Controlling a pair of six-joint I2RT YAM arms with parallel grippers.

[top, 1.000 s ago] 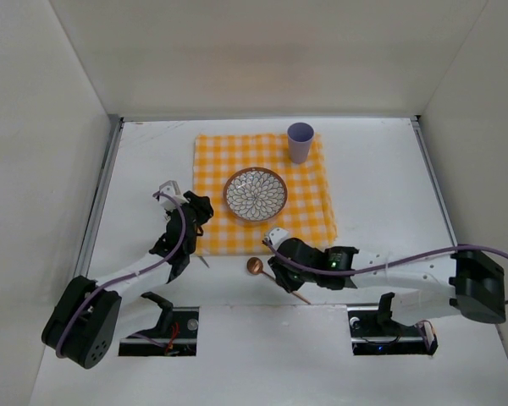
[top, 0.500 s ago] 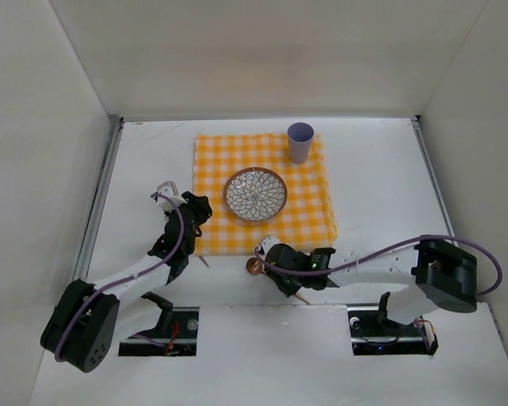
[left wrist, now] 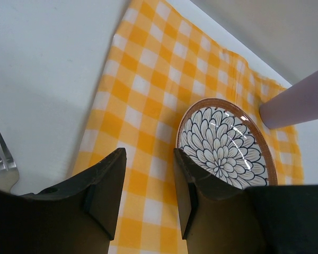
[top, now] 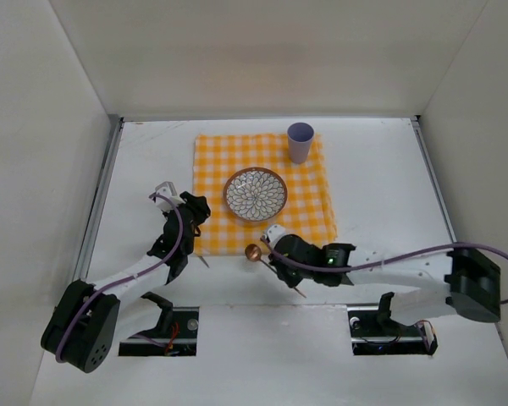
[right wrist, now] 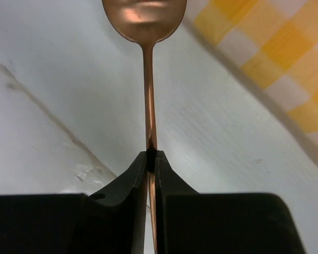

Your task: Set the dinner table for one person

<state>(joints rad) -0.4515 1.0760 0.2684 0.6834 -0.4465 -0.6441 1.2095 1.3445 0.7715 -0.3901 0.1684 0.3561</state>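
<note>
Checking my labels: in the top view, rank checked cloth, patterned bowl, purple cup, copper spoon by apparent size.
1. checked cloth
2. patterned bowl
3. purple cup or copper spoon: unsure, spoon partly hidden

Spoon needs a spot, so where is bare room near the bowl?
Bare: checked cloth right of the bowl, nearer than the cup; white table right of the cloth. Crowded: cloth's near-left corner, with left pincer and fork; its near edge, where the right pincer grips the spoon.
</note>
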